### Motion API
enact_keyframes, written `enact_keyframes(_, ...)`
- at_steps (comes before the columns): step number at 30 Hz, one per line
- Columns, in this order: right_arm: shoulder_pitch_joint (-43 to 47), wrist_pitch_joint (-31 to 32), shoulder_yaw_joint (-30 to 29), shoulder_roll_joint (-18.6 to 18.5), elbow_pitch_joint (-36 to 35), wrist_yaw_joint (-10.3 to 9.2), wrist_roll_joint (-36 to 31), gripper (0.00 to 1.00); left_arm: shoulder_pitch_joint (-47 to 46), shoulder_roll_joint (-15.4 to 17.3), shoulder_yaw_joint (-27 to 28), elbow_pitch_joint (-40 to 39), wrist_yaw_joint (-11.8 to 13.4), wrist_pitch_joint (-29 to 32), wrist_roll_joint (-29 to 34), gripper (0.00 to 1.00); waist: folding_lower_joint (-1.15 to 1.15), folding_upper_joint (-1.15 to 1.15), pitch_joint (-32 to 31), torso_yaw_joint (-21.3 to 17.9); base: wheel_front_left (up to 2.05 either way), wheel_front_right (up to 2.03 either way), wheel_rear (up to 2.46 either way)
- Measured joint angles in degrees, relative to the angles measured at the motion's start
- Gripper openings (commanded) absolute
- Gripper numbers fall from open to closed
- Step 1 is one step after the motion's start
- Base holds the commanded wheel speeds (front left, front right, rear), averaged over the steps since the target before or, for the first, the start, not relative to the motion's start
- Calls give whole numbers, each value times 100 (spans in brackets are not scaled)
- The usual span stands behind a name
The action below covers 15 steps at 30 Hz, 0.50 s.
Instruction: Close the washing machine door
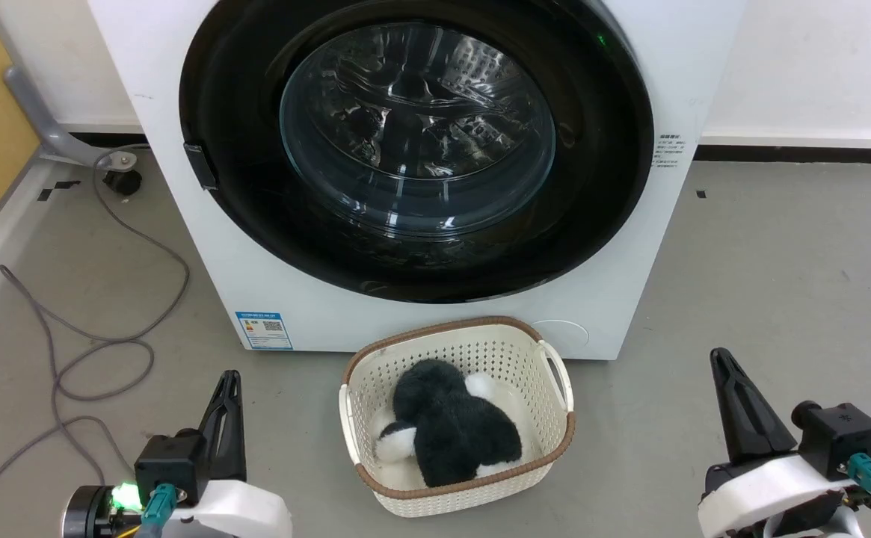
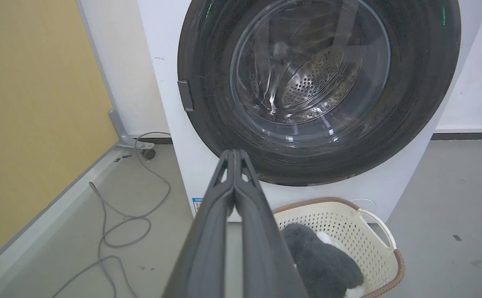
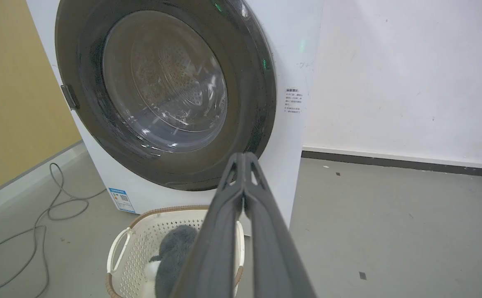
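Cable (image 1: 106, 342), grey: looped on floor, far left. Left gripper (image 1: 231, 379): low, fingers pressed together, empty, well apart from machine. Washing machine door (image 1: 420, 265): centre, black rim flush against washing machine (image 1: 330, 321) front; judged closed, with at most a latch check left. Basket (image 1: 480, 351): on floor below door, plush toy (image 1: 450, 426) inside. Right gripper (image 1: 719, 359): pressed together, empty.

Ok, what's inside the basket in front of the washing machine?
The basket holds a fluffy dark-and-white plush item. Anything beneath it is covered, so I cannot tell what else is in there.
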Motion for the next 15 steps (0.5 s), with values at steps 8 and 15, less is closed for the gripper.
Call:
enact_keyframes(8,13,93,20,1,-36,0,-56,0,-14,-13,4,-9,-48,89,2,0,0,0,-2,-5,0,0,0)
enact_keyframes(15,15,158,37,1,-71,0,-104,0,-15,-21,4,-20,-55,154,44,0,0,0,-3,-10,0,0,0)
